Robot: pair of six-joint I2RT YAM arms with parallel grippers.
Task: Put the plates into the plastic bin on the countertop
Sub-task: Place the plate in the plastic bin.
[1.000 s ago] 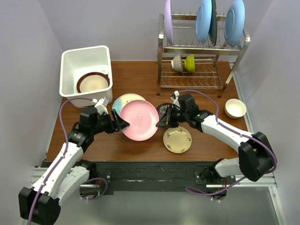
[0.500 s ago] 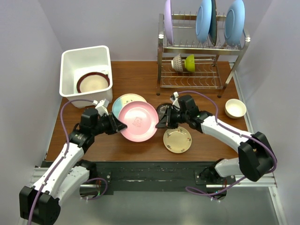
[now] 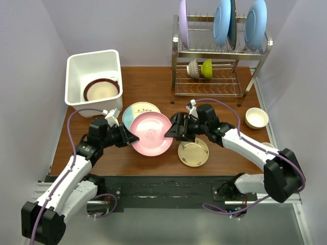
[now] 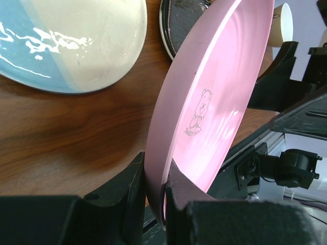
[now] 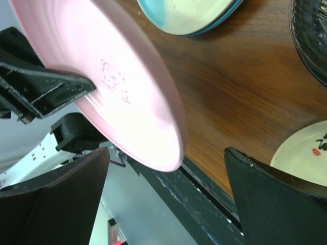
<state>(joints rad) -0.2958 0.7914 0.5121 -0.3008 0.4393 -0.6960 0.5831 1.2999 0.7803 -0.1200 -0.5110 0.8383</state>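
Right gripper (image 3: pixel 171 131) released pink plate (image 3: pixel 152 133); left gripper (image 3: pixel 134 137) pinches rim; blue-cream plate (image 3: pixel 135 111) just behind.

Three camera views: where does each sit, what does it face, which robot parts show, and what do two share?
Top external: above, behind the bases, looking down at the countertop; both arms, left gripper and right gripper show.
Left wrist: on the left arm, facing the pink plate clamped in its own gripper.
Right wrist: on the right arm, facing that plate's opposite edge between its open gripper.
Shared: both wrist views show the blue-and-cream plate.
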